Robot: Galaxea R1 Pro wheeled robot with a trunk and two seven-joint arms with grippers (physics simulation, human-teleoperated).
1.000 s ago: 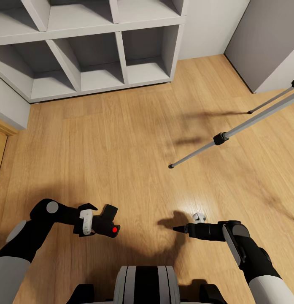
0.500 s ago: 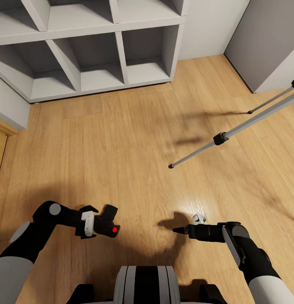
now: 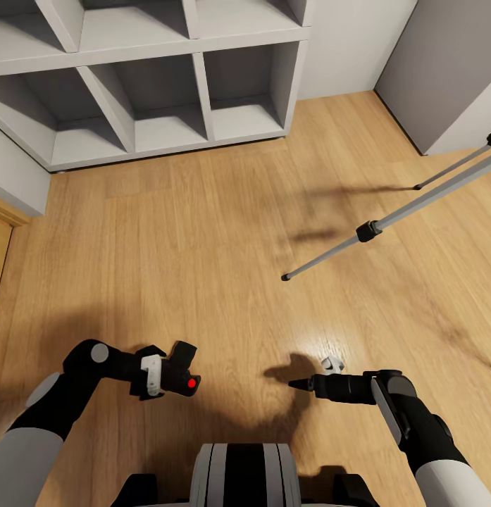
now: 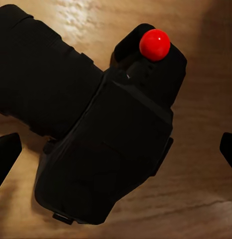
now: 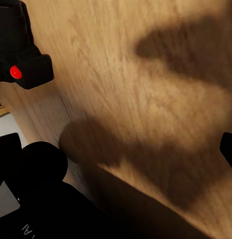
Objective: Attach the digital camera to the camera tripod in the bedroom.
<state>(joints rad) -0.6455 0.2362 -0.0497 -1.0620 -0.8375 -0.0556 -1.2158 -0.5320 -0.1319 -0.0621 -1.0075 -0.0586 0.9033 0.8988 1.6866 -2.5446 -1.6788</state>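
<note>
The digital camera (image 3: 180, 372) lies on the floor at the left tool's open fingers, not held, well apart from the camera tripod (image 3: 386, 222). It looks rigid, light, probably slick; grip its body, not the lens. Right tool (image 3: 296, 384): open, empty.

The digital camera (image 3: 180, 374) is a small black compact body with a stubby lens block jutting from one side and a round red button (image 4: 154, 44) on its top — resting on the light wood plank floor (image 3: 203, 239) of the bedroom, low at the head view's left. In the left wrist view it lies tilted, button end away from the lens block. The camera tripod (image 3: 386, 222) enters from the head view's right edge — two silver telescoping legs slant down to black feet on the floor, one leg carrying a black joint (image 3: 368, 230); its head is out of frame, well apart from the camera
</note>
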